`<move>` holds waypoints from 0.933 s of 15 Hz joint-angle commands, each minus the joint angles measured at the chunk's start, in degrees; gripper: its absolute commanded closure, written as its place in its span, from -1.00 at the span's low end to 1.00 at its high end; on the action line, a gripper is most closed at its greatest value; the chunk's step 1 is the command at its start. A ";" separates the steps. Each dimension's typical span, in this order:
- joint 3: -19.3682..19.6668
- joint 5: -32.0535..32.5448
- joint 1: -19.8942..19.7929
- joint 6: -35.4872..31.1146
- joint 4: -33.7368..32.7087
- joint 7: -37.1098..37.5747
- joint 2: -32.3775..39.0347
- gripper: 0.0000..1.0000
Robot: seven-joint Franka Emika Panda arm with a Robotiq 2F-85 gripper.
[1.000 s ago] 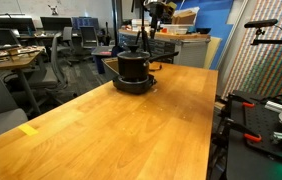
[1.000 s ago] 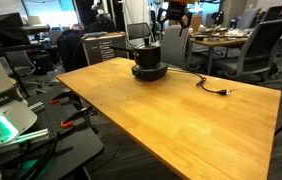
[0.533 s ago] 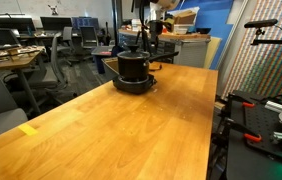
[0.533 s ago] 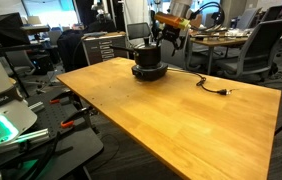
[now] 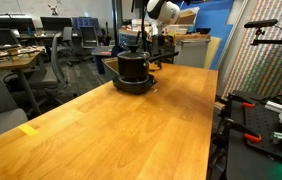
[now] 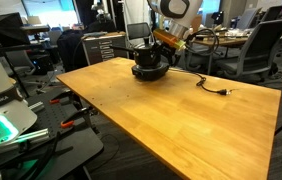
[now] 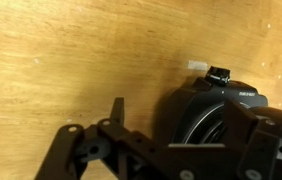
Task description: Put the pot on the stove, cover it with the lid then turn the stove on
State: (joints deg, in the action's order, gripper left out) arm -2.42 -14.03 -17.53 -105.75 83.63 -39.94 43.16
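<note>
One step looked done: the pot [image 5: 132,66] sat on the stove [image 5: 134,87] at the far end of the bench [image 5: 131,130]. The pincer [image 6: 159,50], jaws apart, hovered beside it; lid indistinct, switching-on judged outstanding.

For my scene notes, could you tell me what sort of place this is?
Probably an open office or lab: grey swivel office chairs, dark computer monitors on desks behind, and a large light wooden worktable.

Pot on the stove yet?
Yes, in an exterior view the pot stands on top of the stove.
</note>
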 commanded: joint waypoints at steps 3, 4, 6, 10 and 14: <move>-2.80 -5.18 -3.84 6.41 -1.49 -6.27 5.93 -1.00; -3.05 -6.36 -4.43 6.67 -1.35 -7.54 6.91 -1.00; -4.13 -9.14 -6.28 7.28 -1.03 -11.57 8.27 -1.00; -2.78 -9.03 -5.47 6.82 -0.36 -13.08 8.98 -1.00; -3.13 -9.37 -5.69 7.05 -0.51 -13.77 8.99 -1.00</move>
State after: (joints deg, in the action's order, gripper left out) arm -6.49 -22.80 -23.90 -99.11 83.53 -53.36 51.99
